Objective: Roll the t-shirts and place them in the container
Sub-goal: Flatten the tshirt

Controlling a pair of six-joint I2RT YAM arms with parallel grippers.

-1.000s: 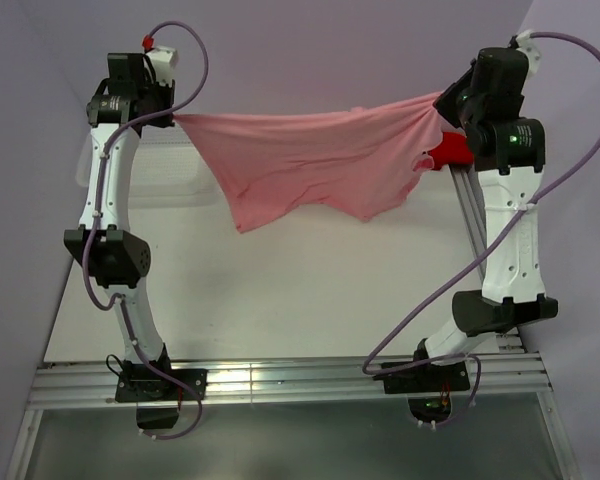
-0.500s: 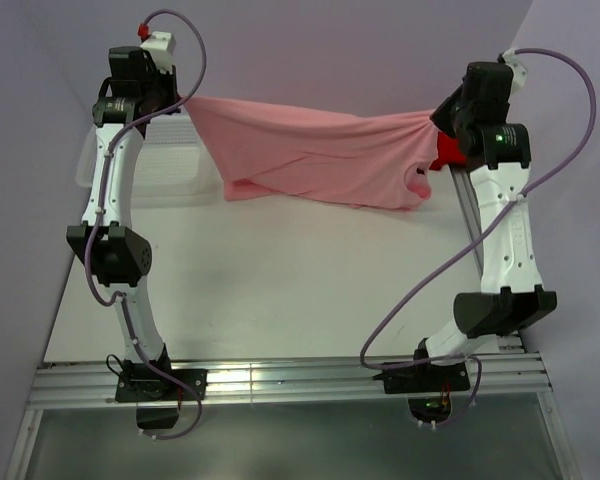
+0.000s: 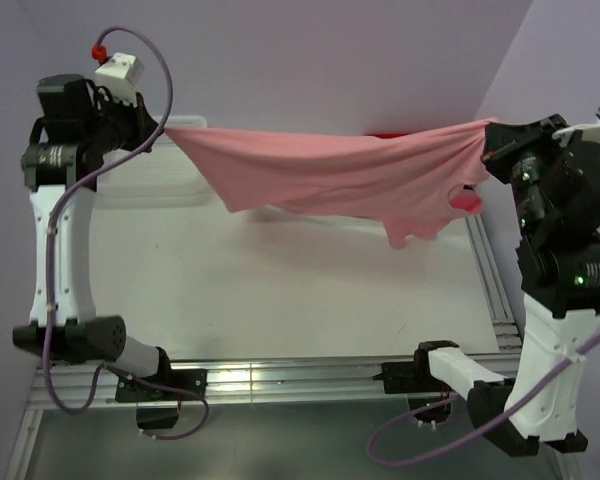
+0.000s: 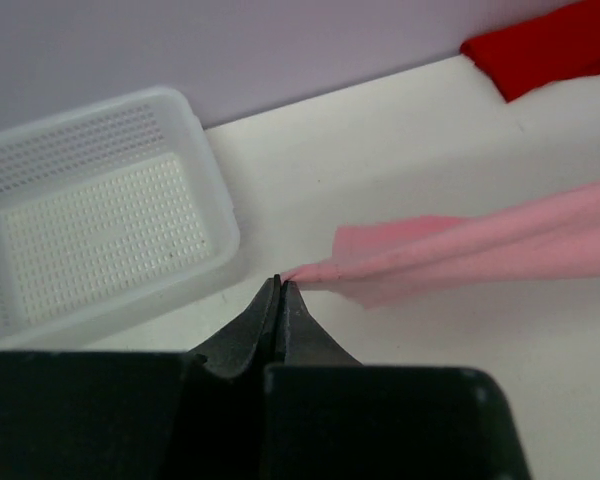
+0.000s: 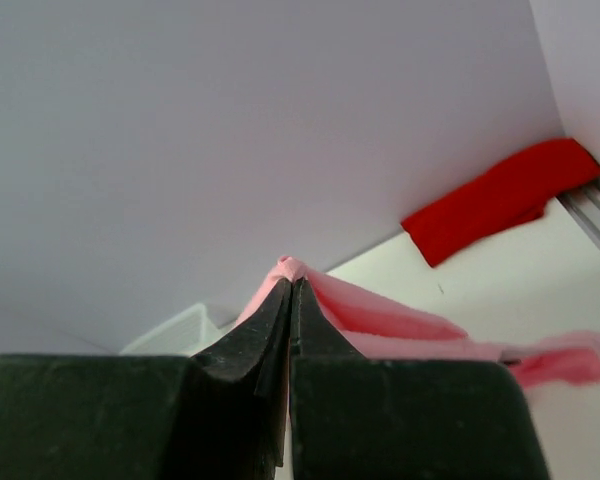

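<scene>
A light-pink t-shirt point(image 3: 330, 175) hangs stretched in the air across the far half of the table, sagging in the middle. My left gripper point(image 3: 163, 128) is shut on its left corner; in the left wrist view the pink t-shirt point(image 4: 460, 250) runs off to the right from the pinched tips of that gripper point(image 4: 279, 281). My right gripper point(image 3: 485, 135) is shut on the right corner, where the t-shirt point(image 5: 380, 310) bunches over the closed tips of the gripper point(image 5: 292, 282). A sleeve dangles under the right end.
A white perforated basket point(image 3: 160, 175) stands at the far left of the table; its rim point(image 4: 215, 215) lies just left of my left fingers. A red cloth point(image 5: 500, 200) lies at the far right by the wall. A metal rail point(image 3: 485, 260) borders the right side.
Both arms have swung outward and nearer the camera, pulling the t-shirt tauter and wider. Its lower folds have lifted off the table.
</scene>
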